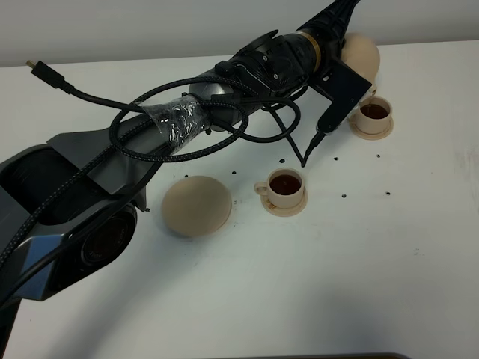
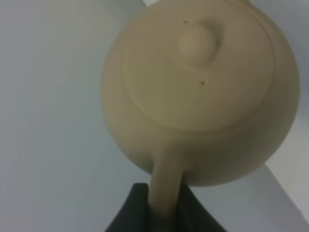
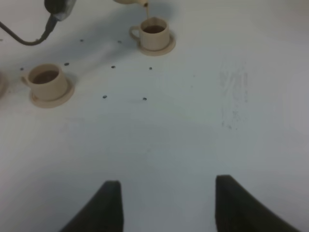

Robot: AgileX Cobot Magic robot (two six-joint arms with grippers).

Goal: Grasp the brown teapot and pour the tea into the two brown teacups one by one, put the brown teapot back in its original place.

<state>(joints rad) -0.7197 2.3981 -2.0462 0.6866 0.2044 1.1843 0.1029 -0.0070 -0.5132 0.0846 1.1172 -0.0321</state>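
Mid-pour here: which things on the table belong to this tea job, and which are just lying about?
Part of the job:
- brown teapot, held by the left pincer
- far teacup, being filled
- near teacup, holding tea
- large saucer, the teapot's place

Just lying about:
- loose black cable with its plug
- right pincer, open over bare table

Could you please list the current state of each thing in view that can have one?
Squat beige-tan ceramic teapot: lifted, lid on, gripped by its handle, pouring a stream into the far cup.
Far beige-tan teacup: upright on its saucer, holding tea.
Near beige-tan teacup: upright on its saucer, filled with tea.
Wide flat tan saucer: bare.
Left gripper: shut on the handle.
Right gripper: open, holding nothing.
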